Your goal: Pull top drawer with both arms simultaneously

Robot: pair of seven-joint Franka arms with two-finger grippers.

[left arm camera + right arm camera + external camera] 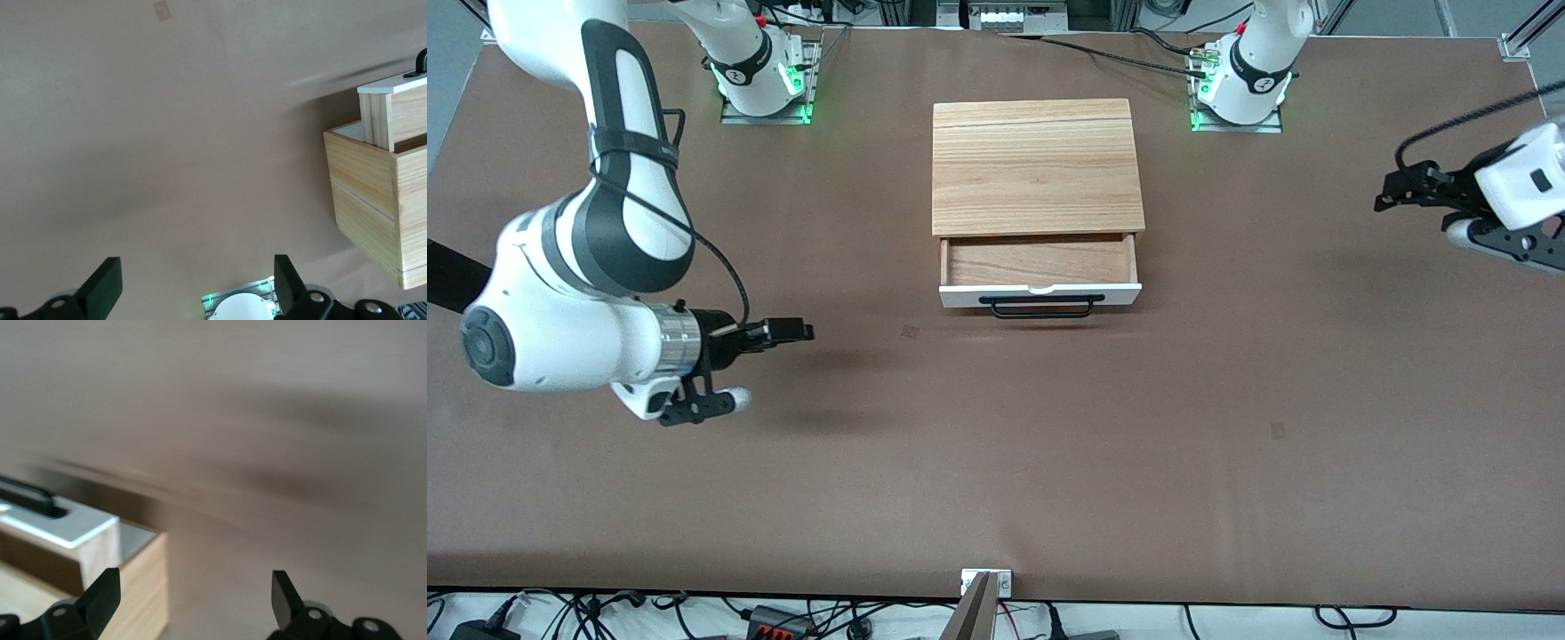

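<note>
the shallow top drawer with the white front and black bar handle [1040,283] sits in the middle of the frame, slid partly out of the light-wood cabinet box [1037,166] on the brown tabletop [996,462], so the pull looks done. the left gripper [1392,191] and right gripper [796,332] hang at the frame's sides, both released and holding nothing, well apart from the handle.

Even, bright overhead light covers the brown tabletop [996,462], with no glare. The right arm [578,267] throws a soft, wide shadow on the tabletop below its hand. The top drawer [1040,293] casts a thin shadow under its handle. Green lamps glow at both arm bases along the tabletop's top edge. The front view is sharp; the right wrist view is smeared by motion blur, the left wrist view clear.
</note>
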